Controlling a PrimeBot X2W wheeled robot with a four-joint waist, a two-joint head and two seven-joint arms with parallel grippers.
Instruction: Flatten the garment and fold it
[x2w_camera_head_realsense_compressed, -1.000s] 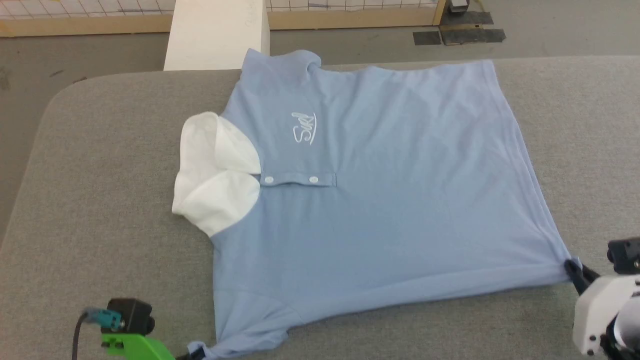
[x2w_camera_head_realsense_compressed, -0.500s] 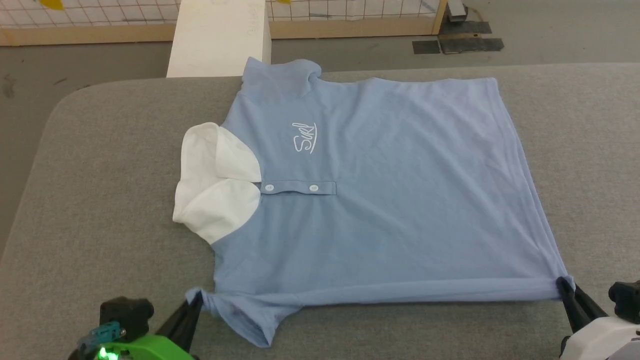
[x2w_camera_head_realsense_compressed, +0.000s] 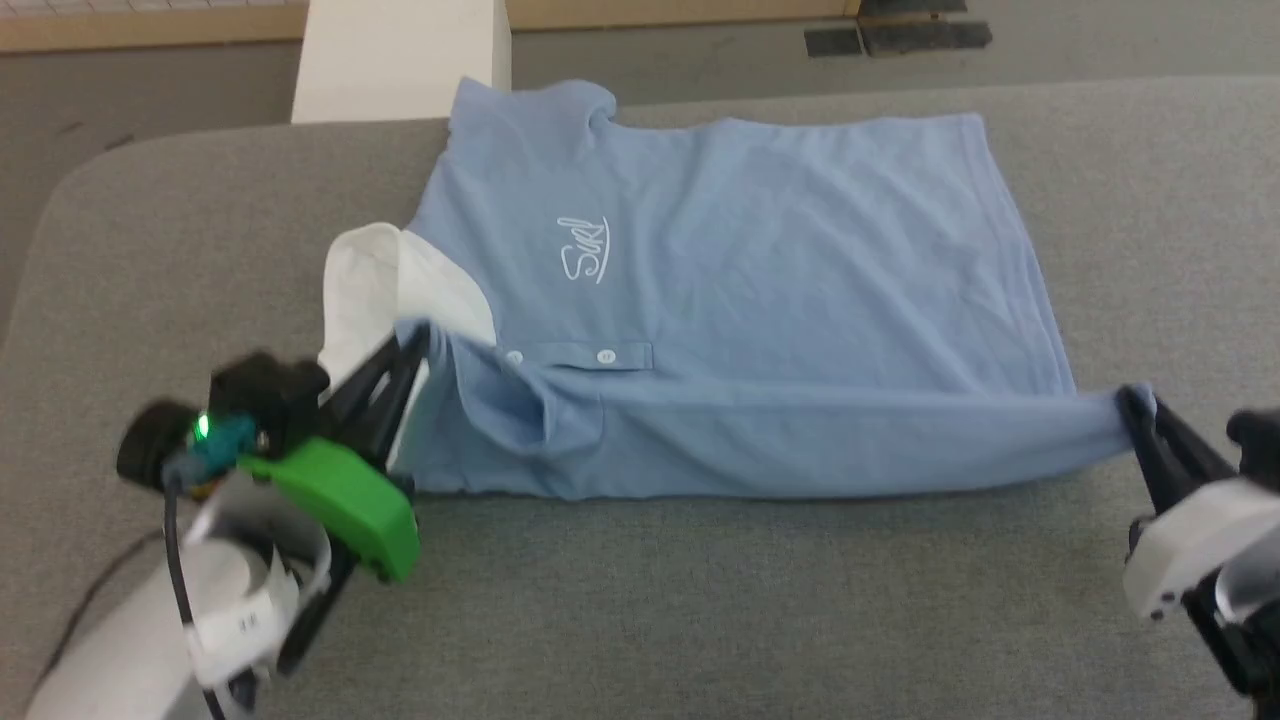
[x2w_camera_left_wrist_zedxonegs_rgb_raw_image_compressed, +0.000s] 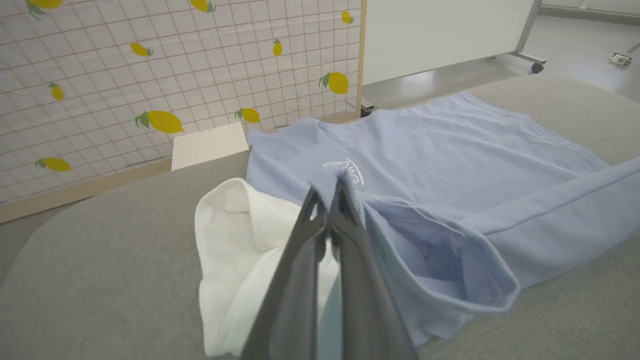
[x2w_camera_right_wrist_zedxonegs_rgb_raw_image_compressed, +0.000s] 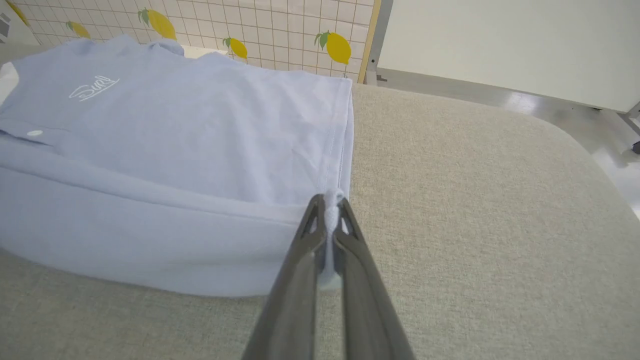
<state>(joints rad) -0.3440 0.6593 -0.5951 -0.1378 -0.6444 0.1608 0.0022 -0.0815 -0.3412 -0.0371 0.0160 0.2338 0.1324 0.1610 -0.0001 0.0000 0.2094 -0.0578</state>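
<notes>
Garment (x2w_camera_head_realsense_compressed: 760, 250), light blue polo, chest-up on grey tabletop (x2w_camera_head_realsense_compressed: 700, 600), white collar (x2w_camera_head_realsense_compressed: 365, 280) to the left, hem to the right; near long edge raised and doubled toward the placket. Left pincer (x2w_camera_head_realsense_compressed: 425, 335) clamped on the near collar-end corner, right pincer (x2w_camera_head_realsense_compressed: 1130, 400) clamped on the near hem corner, cloth taut between. Step judged: first lengthwise fold, partway over. Next, probably: both corners carried farther across in parallel, laid level, released without dragging the lower layer.
</notes>
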